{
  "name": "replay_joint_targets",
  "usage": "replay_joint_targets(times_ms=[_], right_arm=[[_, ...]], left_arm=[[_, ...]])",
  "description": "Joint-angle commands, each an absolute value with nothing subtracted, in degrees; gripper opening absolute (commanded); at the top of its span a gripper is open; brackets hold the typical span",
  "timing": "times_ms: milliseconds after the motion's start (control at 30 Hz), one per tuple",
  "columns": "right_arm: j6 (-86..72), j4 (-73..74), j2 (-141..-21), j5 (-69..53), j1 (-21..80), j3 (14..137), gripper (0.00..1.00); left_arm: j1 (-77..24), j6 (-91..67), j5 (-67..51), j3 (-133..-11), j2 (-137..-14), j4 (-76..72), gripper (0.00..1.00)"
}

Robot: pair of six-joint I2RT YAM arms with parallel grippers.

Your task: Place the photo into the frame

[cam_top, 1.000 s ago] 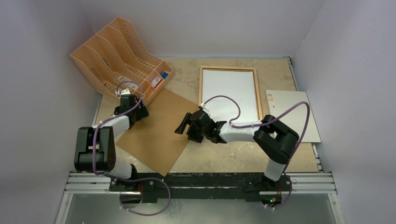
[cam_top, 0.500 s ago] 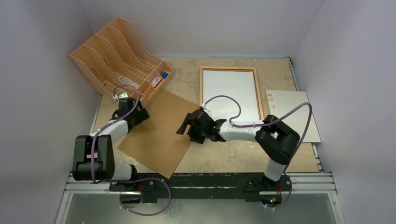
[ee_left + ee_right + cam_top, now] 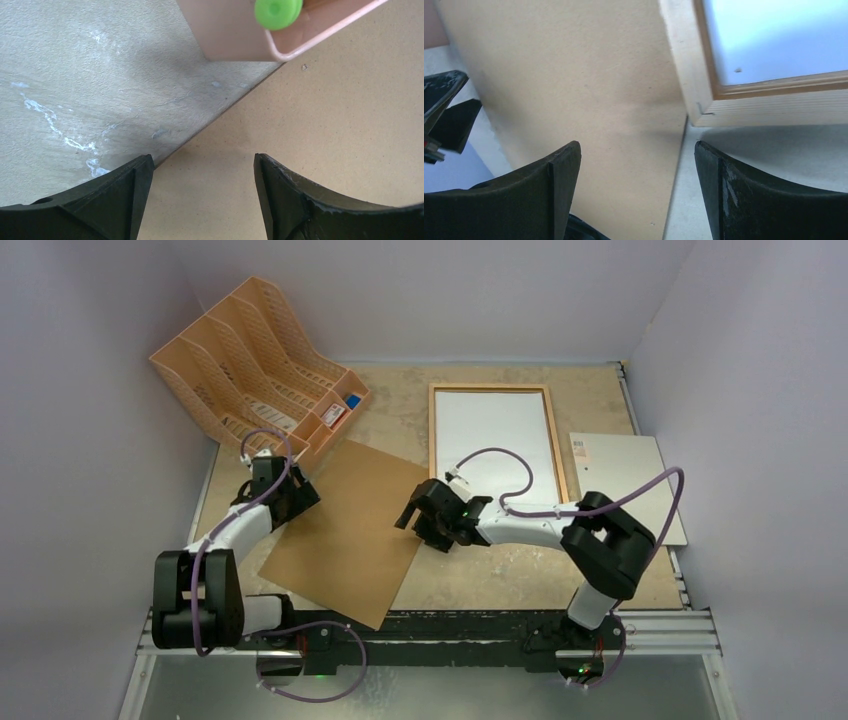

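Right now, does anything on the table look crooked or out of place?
Yes. The brown backing panel lies turned at a diagonal, one corner close to the orange file rack, while the wooden frame sits square to the edges of the table. Nothing looks spilled or damaged.

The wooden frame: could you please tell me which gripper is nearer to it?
Right. The right gripper hovers just off the near left corner of the frame; the left gripper is across the brown panel, beside the file rack.
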State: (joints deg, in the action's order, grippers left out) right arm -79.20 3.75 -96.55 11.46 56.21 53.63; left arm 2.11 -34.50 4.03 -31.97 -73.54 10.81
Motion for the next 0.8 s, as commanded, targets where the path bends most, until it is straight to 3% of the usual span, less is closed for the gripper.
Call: replay_joint_targets(times_ms=[0,333,767], right_arm=[[-81.3,8.9,-95.6,15.0,56.3,52.7,0.86],[-76.2,6.8,-101.1,14.7,55.5,55.7,0.88],[-63.6,-13.0,-102.5,2.5,49.9,53.4,0.86]], left_arm=[[1.8,-35.9,5.7,-31.5,-72.4,10.8,0.76],[1.8,-37.2,6.5,-30.5,-71.9,10.5,0.75],[1.8,-40.2,3.9,-26.0,-73.2,6.2,0.73]])
